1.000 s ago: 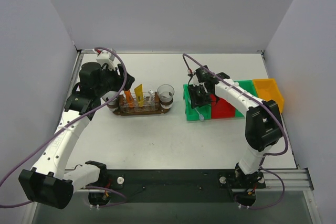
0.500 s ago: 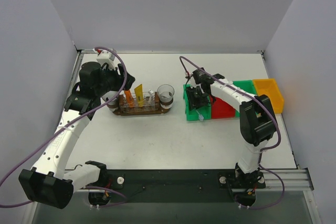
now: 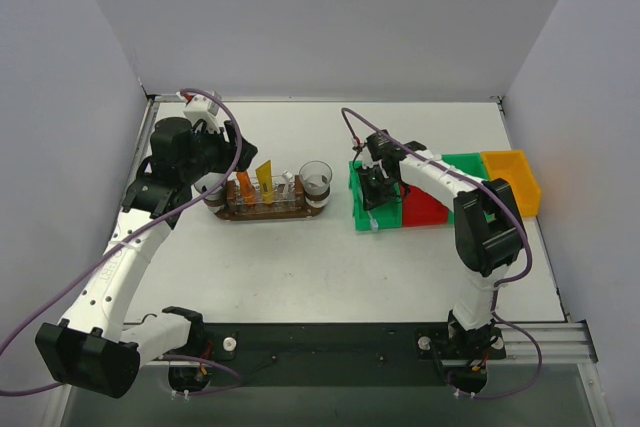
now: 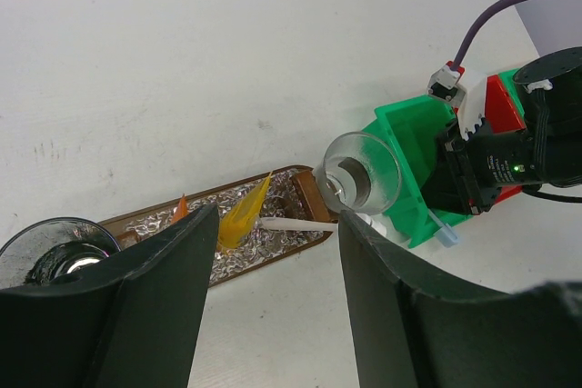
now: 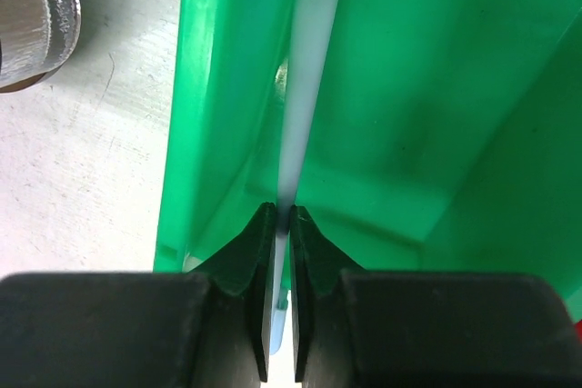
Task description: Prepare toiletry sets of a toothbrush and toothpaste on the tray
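Right jaws are pinched shut on a white toothbrush (image 5: 307, 88), gripping its handle down inside the green bin (image 5: 427, 106), which sits at the left end of the bin row, well right of the tray (image 3: 262, 214). Left jaws stand wide open with nothing between them, hovering over the tray's left end. The tray sits mid-tabletop (image 3: 300, 267), with a clear cup (image 4: 362, 173) at its right end, an orange toothpaste tube (image 4: 244, 215) leaning upright on it and a second toothbrush (image 4: 293, 223) just beside a yellow tube.
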Robot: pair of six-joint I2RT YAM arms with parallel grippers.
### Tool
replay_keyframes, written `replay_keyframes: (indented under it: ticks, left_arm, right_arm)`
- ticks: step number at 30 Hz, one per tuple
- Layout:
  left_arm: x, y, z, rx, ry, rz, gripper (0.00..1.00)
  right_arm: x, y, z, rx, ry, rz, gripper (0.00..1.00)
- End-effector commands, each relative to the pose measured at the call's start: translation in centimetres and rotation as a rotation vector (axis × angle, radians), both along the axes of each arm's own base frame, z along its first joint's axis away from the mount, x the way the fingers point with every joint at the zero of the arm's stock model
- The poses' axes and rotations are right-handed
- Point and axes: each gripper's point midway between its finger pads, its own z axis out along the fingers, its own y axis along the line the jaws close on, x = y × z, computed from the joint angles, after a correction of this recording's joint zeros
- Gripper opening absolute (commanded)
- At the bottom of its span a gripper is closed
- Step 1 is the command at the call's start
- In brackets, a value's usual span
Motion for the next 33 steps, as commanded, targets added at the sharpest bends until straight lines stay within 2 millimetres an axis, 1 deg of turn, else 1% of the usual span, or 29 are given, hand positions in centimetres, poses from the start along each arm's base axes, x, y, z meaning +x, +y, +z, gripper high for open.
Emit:
replay_keyframes:
  ticks: [1,5,8,9,11,12,14,15,16,19,22,23,24,26,28,30,31,33]
  left_arm:
    - [0.4,-0.5,2.9,-0.015,-0.087,-0.024,0.65]
    - [0.3,-0.6,2.9,-0.014,-0.089,-0.031,0.66]
    - [0.2,-0.7,3.0,-0.01,-0.093,-0.04,0.65]
    - [0.1,-0.8,3.0,-0.014,-0.096,-0.051,0.65]
    - [0.1,-1.1,3.0,-0.015,-0.105,-0.067,0.65]
    - [0.0,-1.3,3.1,-0.018,-0.108,-0.082,0.65]
    - [-0.2,-2.3,3.3,-0.026,-0.129,-0.14,0.65]
    - [-0.4,-2.8,3.5,-0.027,-0.141,-0.171,0.65]
    - [-0.9,-3.6,3.5,-0.019,-0.157,-0.231,0.65]
    - [-1.6,-5.1,3.5,-0.001,-0.179,-0.317,0.63]
    - [-3.4,-6.9,3.5,-0.001,-0.202,-0.457,0.63]
    - [-4.2,-7.5,3.3,-0.012,-0.189,-0.51,0.63]
    - [-4.5,-7.7,3.2,-0.015,-0.182,-0.527,0.62]
    - [-5.5,-8.5,2.1,-0.025,-0.141,-0.575,0.59]
    - [-6.2,-8.8,1.0,-0.025,-0.107,-0.594,0.56]
    - [-6.6,-8.8,0.5,-0.019,-0.098,-0.596,0.51]
    - [-6.8,-8.7,0.0,-0.014,-0.087,-0.596,0.5]
    - [-6.9,-8.6,-0.4,-0.003,-0.085,-0.595,0.48]
  right_arm:
    - [-0.3,0.1,0.9,0.018,0.004,-0.002,0.01]
    - [-0.4,0.2,1.3,0.033,0.011,-0.013,0.0]
    - [-0.4,-0.1,2.2,0.032,0.003,-0.027,0.0]
    - [-0.3,-0.1,2.9,0.038,-0.01,-0.027,0.0]
    - [-0.5,-0.6,3.6,0.041,-0.012,-0.042,0.0]
    - [-0.5,-0.7,4.4,0.05,-0.028,-0.046,0.0]
    - [-0.8,-1.2,4.9,0.052,-0.026,-0.062,0.0]
    - [-0.9,-1.3,5.6,0.06,-0.041,-0.062,0.0]
    - [-1.1,-1.6,5.8,0.059,-0.037,-0.067,0.0]
    - [-1.4,-1.9,7.0,0.068,-0.062,-0.077,0.0]
    - [-1.6,-2.2,7.8,0.076,-0.077,-0.096,0.0]
    - [-1.6,-2.3,8.1,0.078,-0.083,-0.098,0.0]
    - [-1.5,-2.3,8.4,0.084,-0.093,-0.102,0.0]
    - [-1.4,-2.2,8.8,0.09,-0.1,-0.11,0.0]
    - [-1.2,-2.1,9.2,0.1,-0.108,-0.114,0.0]
    - [-1.0,-2.0,9.6,0.106,-0.117,-0.119,0.0]
    - [-0.9,-2.0,9.7,0.109,-0.118,-0.121,0.0]
    - [-1.0,-1.8,9.8,0.115,-0.115,-0.121,0.0]
